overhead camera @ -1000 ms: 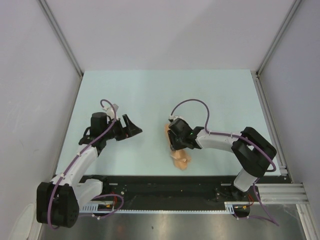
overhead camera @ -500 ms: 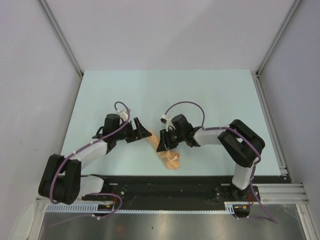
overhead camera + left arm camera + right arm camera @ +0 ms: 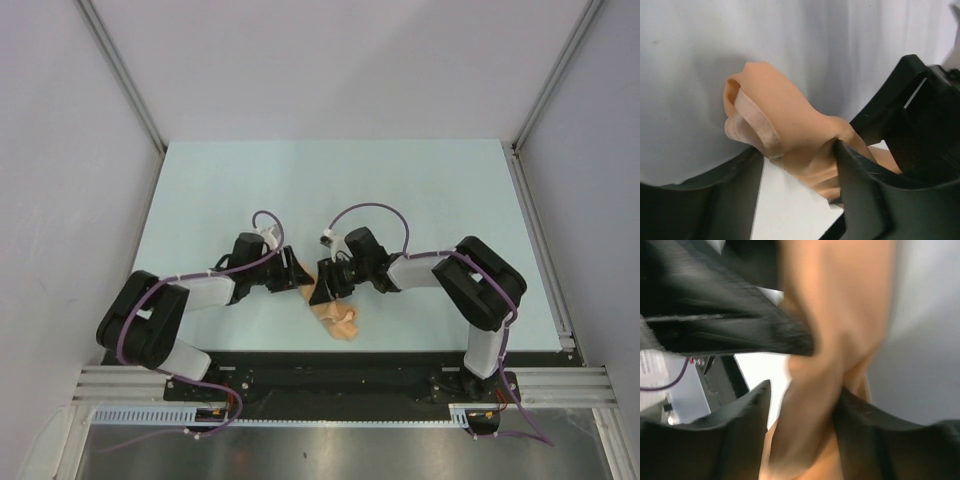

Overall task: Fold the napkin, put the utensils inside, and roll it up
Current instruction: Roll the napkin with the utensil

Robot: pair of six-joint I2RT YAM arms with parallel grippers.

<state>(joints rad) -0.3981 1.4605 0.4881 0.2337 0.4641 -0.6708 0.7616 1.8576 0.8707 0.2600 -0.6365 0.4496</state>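
Both grippers meet at the bunched napkin, near centre of the table.

The peach-tan, slightly shiny cloth napkin (image 3: pixel 338 318) lies crumpled into a thick, wrinkled bundle on the pale green table (image 3: pixel 400 190), close to its near edge and about midway left to right. The right gripper (image 3: pixel 326 287) is about half open around the middle of the bundle; in the blurred right wrist view, cloth fills the gap between its black fingers (image 3: pixel 740 430). The left gripper (image 3: pixel 298 282), just left of the right one, is spread wide around the same bundle, with one finger (image 3: pixel 865 195) touching the cloth.
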